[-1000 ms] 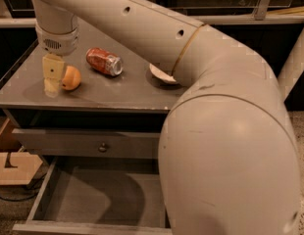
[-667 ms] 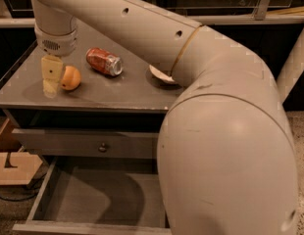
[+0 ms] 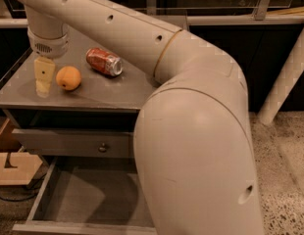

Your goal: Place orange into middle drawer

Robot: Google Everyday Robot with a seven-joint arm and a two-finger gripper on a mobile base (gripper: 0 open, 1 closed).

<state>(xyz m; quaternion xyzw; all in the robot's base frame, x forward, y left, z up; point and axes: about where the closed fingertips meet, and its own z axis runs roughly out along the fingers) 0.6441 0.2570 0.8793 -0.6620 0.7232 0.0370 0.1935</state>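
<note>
The orange [image 3: 68, 77] sits on the grey cabinet top [image 3: 108, 89] near its left end. My gripper [image 3: 44, 80] hangs down at a slant from the wrist, with its tip at the cabinet top just left of the orange and a small gap between them. The middle drawer [image 3: 88, 195] is pulled out below, with its bare grey floor showing. My arm's bulky elbow covers its right part.
A red soda can [image 3: 104, 61] lies on its side behind and to the right of the orange. A shut drawer front with a round knob [image 3: 103, 147] is above the open drawer. A wooden piece [image 3: 10, 165] lies on the floor at the left. A white post [image 3: 284, 77] stands at the right.
My arm's elbow has swung forward and to the left, hiding the white bowl. The gripper has shifted slightly left of the orange. The orange and the can have not moved.
</note>
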